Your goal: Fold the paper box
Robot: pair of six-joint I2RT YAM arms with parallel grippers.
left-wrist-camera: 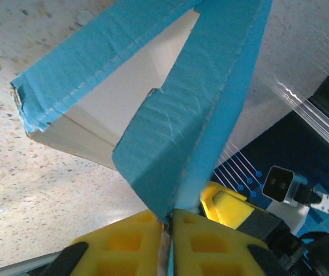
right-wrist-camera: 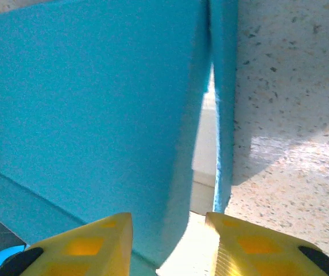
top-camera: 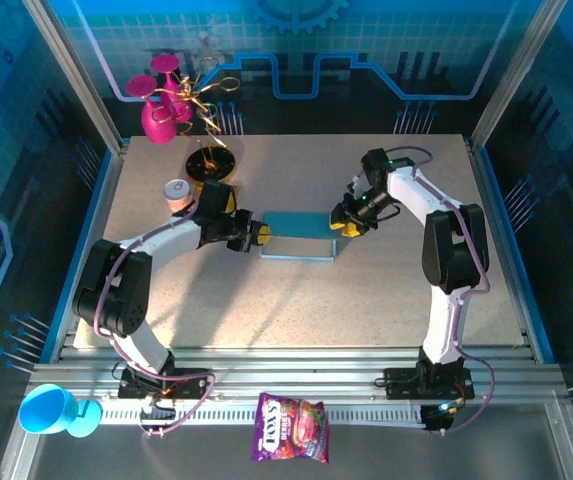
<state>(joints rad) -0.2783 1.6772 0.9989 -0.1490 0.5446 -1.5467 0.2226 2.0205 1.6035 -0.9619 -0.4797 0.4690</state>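
Note:
The paper box (top-camera: 299, 236) lies in the middle of the table as a shallow light-blue rectangle between the two arms. My left gripper (top-camera: 258, 234) is at its left end. In the left wrist view the yellow fingers (left-wrist-camera: 135, 236) are pressed together on a light-blue flap of the box (left-wrist-camera: 170, 126), whose whitish inside shows behind it; the left gripper (left-wrist-camera: 169, 215) is shut on that flap. My right gripper (top-camera: 341, 222) is at the box's right end. The right gripper (right-wrist-camera: 170, 221) stands open, its fingers on either side of a blue panel edge of the box (right-wrist-camera: 95, 103).
Behind the left arm stand pink vases (top-camera: 161, 105), a black disc with gold wire (top-camera: 213, 160) and a small pinkish cup (top-camera: 177, 193). A blue cup (top-camera: 51, 410) and a purple snack bag (top-camera: 291, 428) lie off the table (top-camera: 316, 310) by the arm bases.

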